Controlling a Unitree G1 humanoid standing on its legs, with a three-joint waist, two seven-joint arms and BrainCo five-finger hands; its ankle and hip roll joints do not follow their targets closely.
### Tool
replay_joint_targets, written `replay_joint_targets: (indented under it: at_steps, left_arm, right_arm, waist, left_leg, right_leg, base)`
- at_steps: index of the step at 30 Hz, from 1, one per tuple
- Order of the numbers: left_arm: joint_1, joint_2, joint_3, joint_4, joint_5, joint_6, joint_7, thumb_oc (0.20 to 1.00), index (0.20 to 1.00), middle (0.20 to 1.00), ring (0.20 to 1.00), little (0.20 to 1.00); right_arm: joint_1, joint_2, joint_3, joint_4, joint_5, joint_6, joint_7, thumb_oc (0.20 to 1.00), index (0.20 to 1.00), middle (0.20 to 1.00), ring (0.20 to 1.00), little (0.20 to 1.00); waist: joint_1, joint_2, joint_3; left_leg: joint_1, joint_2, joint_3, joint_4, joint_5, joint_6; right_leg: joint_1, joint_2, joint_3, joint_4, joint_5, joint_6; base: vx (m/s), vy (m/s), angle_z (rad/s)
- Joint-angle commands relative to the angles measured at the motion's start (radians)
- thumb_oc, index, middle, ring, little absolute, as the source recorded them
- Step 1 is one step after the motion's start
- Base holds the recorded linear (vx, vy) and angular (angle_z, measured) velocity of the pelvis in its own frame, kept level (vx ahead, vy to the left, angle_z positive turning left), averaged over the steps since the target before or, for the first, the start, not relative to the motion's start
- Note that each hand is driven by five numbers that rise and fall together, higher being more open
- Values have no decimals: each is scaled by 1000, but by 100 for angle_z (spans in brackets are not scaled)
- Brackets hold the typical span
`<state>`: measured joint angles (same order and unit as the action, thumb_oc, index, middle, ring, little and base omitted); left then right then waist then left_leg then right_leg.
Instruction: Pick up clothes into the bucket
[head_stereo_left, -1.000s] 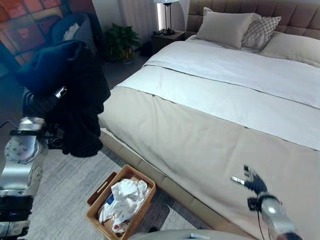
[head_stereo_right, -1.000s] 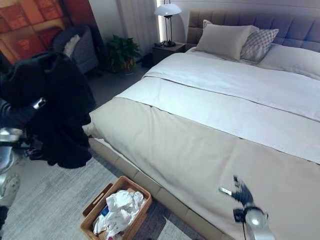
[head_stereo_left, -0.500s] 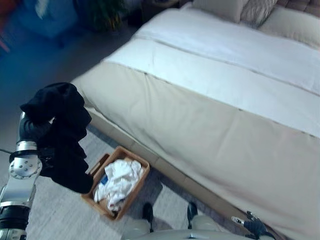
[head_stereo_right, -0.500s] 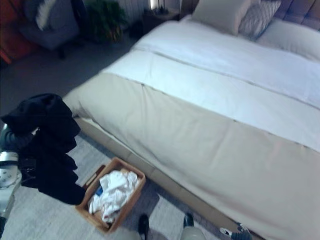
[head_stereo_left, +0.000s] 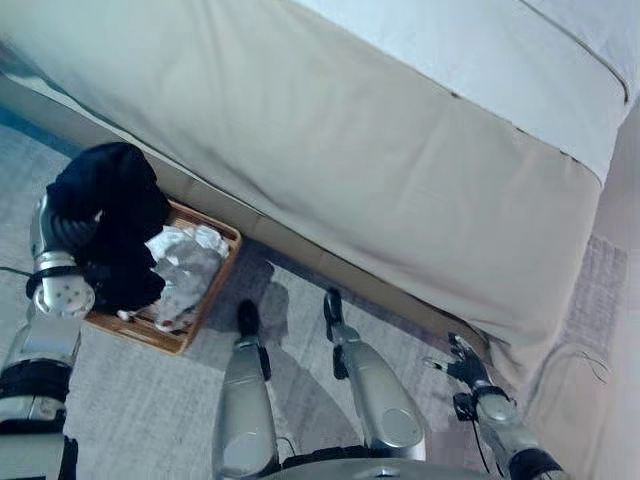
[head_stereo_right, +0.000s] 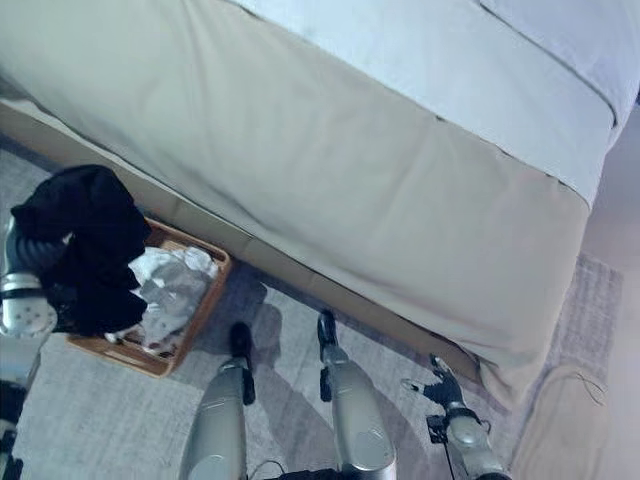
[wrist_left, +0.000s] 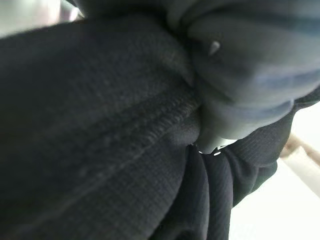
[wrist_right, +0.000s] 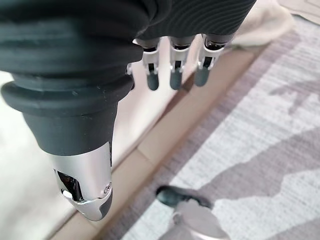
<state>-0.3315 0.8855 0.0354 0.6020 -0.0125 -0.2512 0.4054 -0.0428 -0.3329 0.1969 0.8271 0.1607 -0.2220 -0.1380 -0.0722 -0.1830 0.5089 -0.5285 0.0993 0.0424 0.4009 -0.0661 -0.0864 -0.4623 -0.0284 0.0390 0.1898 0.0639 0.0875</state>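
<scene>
So the left hand (head_stereo_left: 70, 228) is up over the basket (head_stereo_left: 205, 300) with a black garment (head_stereo_left: 115, 235) bunched around it, fingers buried in the cloth, so there's no telling exactly how they're curled (the wrist view is just dark knit right up against the lens). The garment hangs half over the basket's left end, its low folds touching or nearly touching the white clothes (head_stereo_left: 180, 265) already piled inside. To do the drop well, it looks like the hand wants to shift a bit further toward the basket's middle before letting go, since a fair part of the black cloth droops past the outer rim and could slide onto the rug (head_stereo_left: 140, 400). Going lower first would help the bundle land in a heap rather than drape over the edge. The right hand (head_stereo_left: 463, 362) hangs loose with fingers straight and relaxed, holding nothing, down by the corner of the bed (head_stereo_left: 400, 170). Room-wise, the basket sits tight against the bed base on its far side, so the free side for moving is over the rug, and that's plenty open.
</scene>
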Motion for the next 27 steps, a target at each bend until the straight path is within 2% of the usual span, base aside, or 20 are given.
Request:
replay_joint_targets:
  at_steps: [1,3,4,6,7,10,11,12,13,14,17,24,25,26,27]
  left_arm:
    - [-55,114,8,7,20,-37,102,200,200,200,200,200]
    - [-96,128,-20,-5,28,-28,114,200,200,200,200,200]
    - [-150,149,-62,104,25,-29,113,200,200,200,200,200]
    - [-192,162,-116,67,60,-3,123,200,200,200,200,200]
    - [-194,162,-117,68,60,-3,123,200,200,200,200,200]
    - [-295,172,-199,186,56,9,125,200,200,200,200,200]
    - [-285,176,-207,152,60,20,129,200,200,200,200,200]
    - [-285,185,-203,119,72,30,134,200,200,200,200,200]
    - [-281,201,-211,111,91,34,138,200,200,200,200,200]
    - [-294,222,-231,142,136,52,146,200,200,200,200,200]
    - [-298,231,-239,137,149,69,144,200,200,200,200,200]
    - [-251,206,-188,156,123,96,132,200,200,200,200,200]
    - [-249,211,-189,159,148,116,131,379,379,379,379,379]
    - [-249,211,-189,159,148,117,131,758,758,758,758,758]
    - [-256,201,-189,192,149,133,117,1000,1000,1000,1000,1000]
  right_arm:
    - [34,-43,36,-40,39,-46,-47,1000,1000,1000,1000,1000]
    - [32,-44,38,-47,54,-52,-59,1000,1000,1000,1000,1000]
    - [24,-49,45,-57,65,-56,-68,1000,1000,1000,1000,1000]
    - [27,-56,43,-66,86,-66,-87,1000,1000,1000,1000,1000]
    - [26,-55,42,-66,86,-66,-87,1000,1000,1000,1000,1000]
    - [16,-63,53,-86,110,-87,-103,1000,1000,1000,1000,1000]
    - [27,-65,51,-93,119,-88,-107,1000,1000,1000,1000,1000]
    - [25,-62,47,-99,121,-89,-110,1000,1000,1000,1000,1000]
    - [29,-60,49,-93,125,-90,-115,1000,1000,1000,1000,1000]
    - [15,-62,53,-92,132,-94,-123,1000,1000,1000,1000,1000]
    - [11,-63,56,-93,142,-95,-121,1000,1000,1000,1000,1000]
    - [14,-55,68,-95,157,-92,-116,1000,1000,1000,1000,1000]
    - [15,-58,71,-102,155,-94,-114,1000,1000,1000,1000,1000]
    - [15,-58,71,-102,155,-94,-114,1000,1000,1000,1000,1000]
    - [13,-59,71,-105,159,-92,-108,1000,1000,1000,1000,1000]
  waist:
    - [-20,-42,-4]
    - [-22,-49,11]
    - [-31,-57,11]
    - [-37,-55,11]
    - [-37,-55,11]
    - [-54,-65,11]
    - [-45,-55,11]
    - [-53,-56,11]
    - [-46,-48,11]
    - [-50,-59,11]
    - [-47,-65,11]
    - [-36,-76,11]
    - [-35,-79,11]
    - [-35,-79,11]
    - [-36,-82,11]
  left_leg:
    - [-62,-49,-45,164,-94,59]
    - [-122,-49,-53,212,-106,63]
    - [-160,-45,-58,232,-109,63]
    - [-254,-53,-77,275,-116,68]
    - [-256,-53,-77,277,-116,68]
    - [-337,-52,-90,316,-120,71]
    - [-335,-48,-101,328,-159,68]
    - [-378,-58,-98,325,-121,70]
    - [-378,-49,-110,344,-162,68]
    - [-406,-43,-111,356,-165,67]
    - [-434,-38,-117,375,-171,70]
    - [-471,-37,-134,379,-174,70]
    - [-474,-37,-137,377,-173,70]
    - [-474,-37,-137,377,-173,69]
    - [-476,-39,-139,373,-170,68]
  right_leg:
    - [-35,-56,12,24,13,70]
    - [-87,-51,1,62,4,66]
    - [-125,-46,0,81,0,66]
    - [-211,-48,-16,128,-14,63]
    - [-212,-48,-17,129,-14,63]
    - [-286,-48,-32,165,-22,63]
    - [-287,-42,-39,180,-53,66]
    - [-322,-53,-45,173,-23,62]
    - [-324,-43,-47,188,-54,66]
    - [-350,-36,-52,185,-50,66]
    - [-372,-30,-55,185,-46,65]
    - [-395,-26,-71,169,-45,64]
    - [-396,-27,-73,164,-44,62]
    - [-396,-27,-74,164,-44,62]
    - [-396,-27,-77,158,-43,62]
  base:
    - [-117,-17,16]
    - [-48,-19,24]
    - [-29,-22,12]
    - [-30,-22,9]
    - [-27,-15,17]
    - [20,-7,13]
    - [16,-9,4]
    - [98,-6,4]
    - [11,-8,13]
    - [87,5,12]
    - [25,-18,-4]
    - [24,-28,1]
    - [0,0,0]
    - [-5,-29,4]
    - [-4,-14,4]
